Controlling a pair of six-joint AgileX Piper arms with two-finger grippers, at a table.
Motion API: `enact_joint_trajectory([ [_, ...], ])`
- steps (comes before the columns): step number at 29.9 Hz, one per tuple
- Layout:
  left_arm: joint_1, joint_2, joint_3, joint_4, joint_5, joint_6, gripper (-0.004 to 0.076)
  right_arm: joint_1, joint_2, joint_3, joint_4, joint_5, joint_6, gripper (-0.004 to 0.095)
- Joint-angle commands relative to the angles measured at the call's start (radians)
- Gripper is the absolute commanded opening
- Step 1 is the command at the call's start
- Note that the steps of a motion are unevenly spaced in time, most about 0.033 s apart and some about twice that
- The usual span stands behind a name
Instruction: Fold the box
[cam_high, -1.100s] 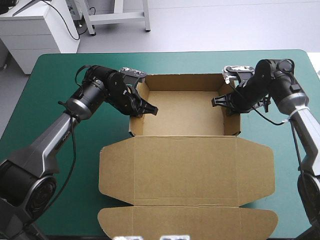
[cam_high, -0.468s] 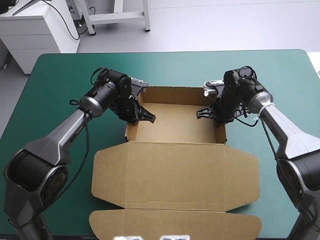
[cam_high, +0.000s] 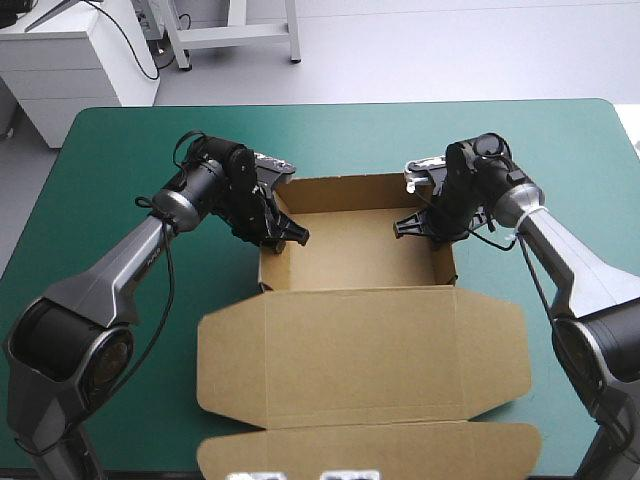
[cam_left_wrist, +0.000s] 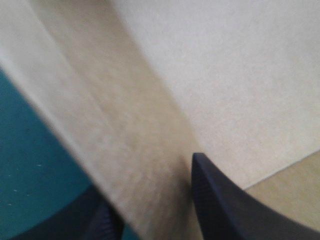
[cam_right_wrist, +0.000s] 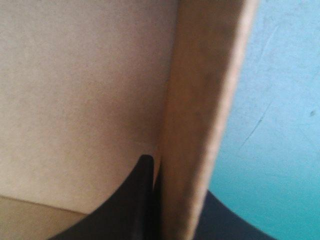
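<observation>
Moved: since the earlier frames the box (cam_high: 350, 245) has slid a little toward the bench's near edge, and both arms have gone with it. Its side walls, wider apart at first, now stand closer in, so the tray is narrower.
Box: an open brown tray on the middle of the bench (cam_high: 110, 160), with the far wall and both side walls raised.
Lid: the lid (cam_high: 360, 350) lies flat on the teal-green cover, joined to the tray's near side and spreading wider than the tray. Its end flap (cam_high: 370, 452) lies flat too, at the bench's near edge.
Left fingers: the left fingers (cam_high: 295, 235) straddle the left wall (cam_left_wrist: 125, 150) near its far end, about half open with the board between them. In the left wrist view one black finger (cam_left_wrist: 225, 210) is inside the tray over the floor; the other is outside, over the cover, mostly hidden behind the wall.
Right fingers: the right fingers (cam_high: 405, 226) clamp the right wall (cam_right_wrist: 200, 125), nearly closed on the board. One finger (cam_right_wrist: 132, 205) is inside against the wall, the other (cam_right_wrist: 220, 222) is outside above the cover (cam_right_wrist: 280, 125).
Arms: both reach in from the sides, wrists bent toward the tray.
</observation>
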Motion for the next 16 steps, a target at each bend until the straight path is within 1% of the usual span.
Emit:
enact_joint_trajectory([
  [1,0.029,-0.051,-0.032,-0.058,0.048,0.014,0.0432,0.008,-0.045,-0.029,-0.023,0.045,-0.067,0.0275],
  [3,0.034,-0.051,-0.032,-0.064,0.048,0.012,0.0453,0.008,-0.045,-0.029,-0.023,0.045,-0.077,0.0438],
  [5,0.034,-0.051,-0.032,-0.066,0.048,0.012,0.0453,0.008,-0.045,-0.029,0.001,0.047,-0.093,0.0644],
  [7,0.034,-0.051,-0.032,-0.076,0.048,0.012,0.0453,0.008,-0.045,-0.029,0.004,0.047,-0.094,0.0789],
  [8,0.034,-0.051,-0.032,-0.085,0.048,0.012,0.0454,0.008,-0.045,-0.029,0.004,0.047,-0.094,0.0831],
  [9,0.034,-0.051,-0.032,-0.093,0.048,0.012,0.0453,0.008,-0.045,-0.029,0.004,0.047,-0.094,0.0845],
  [16,0.034,-0.075,-0.032,-0.133,0.034,-0.002,0.0452,0.008,-0.072,-0.029,0.000,0.038,-0.096,0.0787],
])
